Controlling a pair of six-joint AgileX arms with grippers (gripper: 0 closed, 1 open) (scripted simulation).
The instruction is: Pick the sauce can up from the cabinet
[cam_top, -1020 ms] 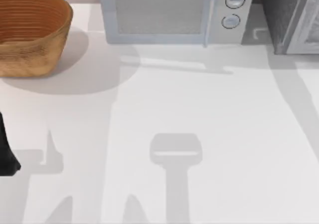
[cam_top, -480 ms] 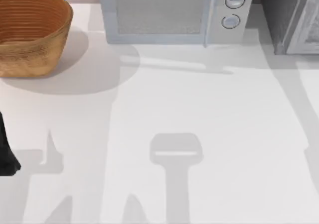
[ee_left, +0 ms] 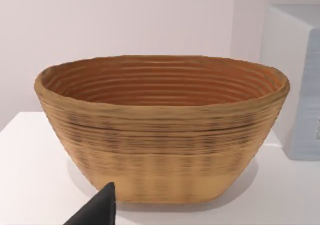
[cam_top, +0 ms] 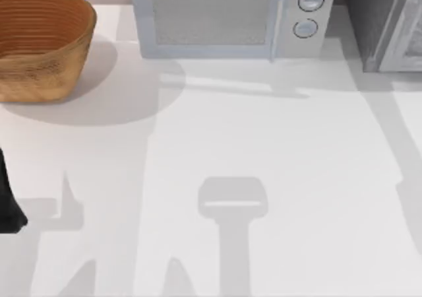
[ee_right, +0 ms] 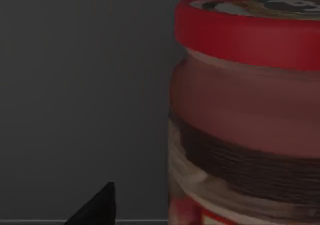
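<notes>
One sauce can [ee_right: 245, 110] upright | close before right pincer [ee_right: 95, 207] (dark cabinet [ee_right: 80, 85] interior)

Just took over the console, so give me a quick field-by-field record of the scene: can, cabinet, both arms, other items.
sauce can: red-lidded, upright, close in the right wrist view against a dark grey wall
cabinet: dark grey unit at the table's far right
right gripper: a dark fingertip shows near the can, not touching it
left arm: parked at the table's left edge, its wrist camera facing the basket
basket: woven, far left
microwave: pale, two knobs, between basket and cabinet
</notes>
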